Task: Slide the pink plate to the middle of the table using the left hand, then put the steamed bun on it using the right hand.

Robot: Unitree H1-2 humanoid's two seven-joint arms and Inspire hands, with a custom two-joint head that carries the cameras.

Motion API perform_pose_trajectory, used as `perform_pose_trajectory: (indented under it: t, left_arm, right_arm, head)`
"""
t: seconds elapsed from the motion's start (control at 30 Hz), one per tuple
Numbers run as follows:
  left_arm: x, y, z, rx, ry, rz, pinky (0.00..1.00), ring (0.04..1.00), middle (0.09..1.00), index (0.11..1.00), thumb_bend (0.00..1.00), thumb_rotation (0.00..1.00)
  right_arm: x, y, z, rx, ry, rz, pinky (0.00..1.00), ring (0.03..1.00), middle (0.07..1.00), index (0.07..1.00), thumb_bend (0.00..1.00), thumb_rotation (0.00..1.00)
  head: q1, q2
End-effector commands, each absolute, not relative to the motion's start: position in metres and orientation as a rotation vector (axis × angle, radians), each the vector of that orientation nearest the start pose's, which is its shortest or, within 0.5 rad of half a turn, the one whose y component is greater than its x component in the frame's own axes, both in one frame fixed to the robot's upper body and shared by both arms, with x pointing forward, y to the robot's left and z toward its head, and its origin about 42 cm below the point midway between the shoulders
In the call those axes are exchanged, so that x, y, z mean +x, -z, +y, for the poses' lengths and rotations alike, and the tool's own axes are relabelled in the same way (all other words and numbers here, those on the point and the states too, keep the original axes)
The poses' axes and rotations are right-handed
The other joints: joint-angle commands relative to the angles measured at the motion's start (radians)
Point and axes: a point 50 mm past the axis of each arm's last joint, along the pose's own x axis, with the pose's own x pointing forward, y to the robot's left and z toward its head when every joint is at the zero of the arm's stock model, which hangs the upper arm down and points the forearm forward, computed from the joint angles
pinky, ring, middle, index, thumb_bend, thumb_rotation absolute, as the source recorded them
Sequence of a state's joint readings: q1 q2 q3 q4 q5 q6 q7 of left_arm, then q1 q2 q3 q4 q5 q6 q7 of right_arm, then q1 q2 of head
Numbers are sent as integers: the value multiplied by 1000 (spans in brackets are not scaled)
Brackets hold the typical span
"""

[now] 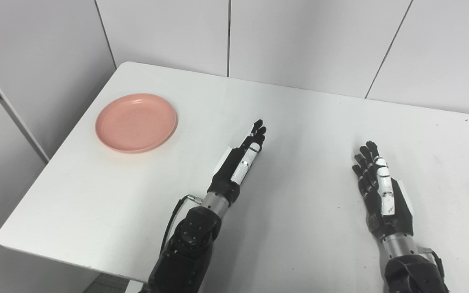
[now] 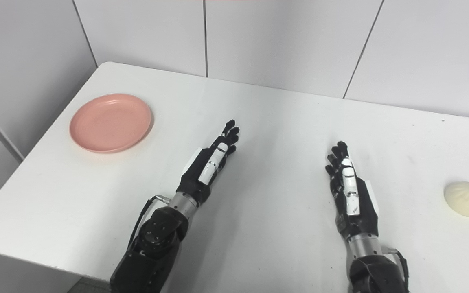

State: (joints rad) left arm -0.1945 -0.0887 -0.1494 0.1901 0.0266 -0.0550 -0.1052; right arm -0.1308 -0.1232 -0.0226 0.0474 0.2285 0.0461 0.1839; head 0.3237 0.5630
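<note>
The pink plate [image 2: 111, 122] lies flat and upright on the left part of the white table [image 2: 275, 110], near the left edge and well apart from both hands. It is round, so it has no clear long axis. Nothing lies on it.

The left hand [image 2: 210, 165] is over the middle of the table. Its fingers [image 2: 229, 134] are straight, close together and holding nothing, pointing up and to the right. No object lies between it and the plate.

The right hand [image 2: 350, 191] is further right, its fingers [image 2: 338, 156] straight and slightly apart, also holding nothing.

The steamed bun [image 2: 467, 199] rests near the right edge of the table, apart from the right hand. It is a low dome, slightly wider left to right. The right eye view shows it whole; the left eye view cuts it at the frame border.
</note>
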Motion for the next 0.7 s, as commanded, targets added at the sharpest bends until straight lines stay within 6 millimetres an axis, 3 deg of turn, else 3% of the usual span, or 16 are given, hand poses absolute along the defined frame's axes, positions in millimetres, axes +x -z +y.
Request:
perform_pose_trajectory:
  t: [0.0, 0.4, 0.67]
  left_arm:
    - [324, -83, 115, -37, 301, 29, 1000, 1000, 1000, 1000, 390, 1000]
    - [350, -154, 125, -36, 242, -191, 1000, 1000, 1000, 1000, 357, 1000]
    - [355, -203, 143, -4, 187, -343, 975, 980, 978, 1000, 440, 1000]
  right_arm:
    - [322, -110, -245, 103, -200, 9, 1000, 1000, 1000, 1000, 112, 1000]
    - [324, -109, -249, 98, -203, 6, 1000, 1000, 1000, 1000, 113, 1000]
    - [323, -110, -250, 101, -200, 8, 1000, 1000, 1000, 1000, 123, 1000]
  head:
    - [1, 0]
    - [11, 4]
    - [15, 12]
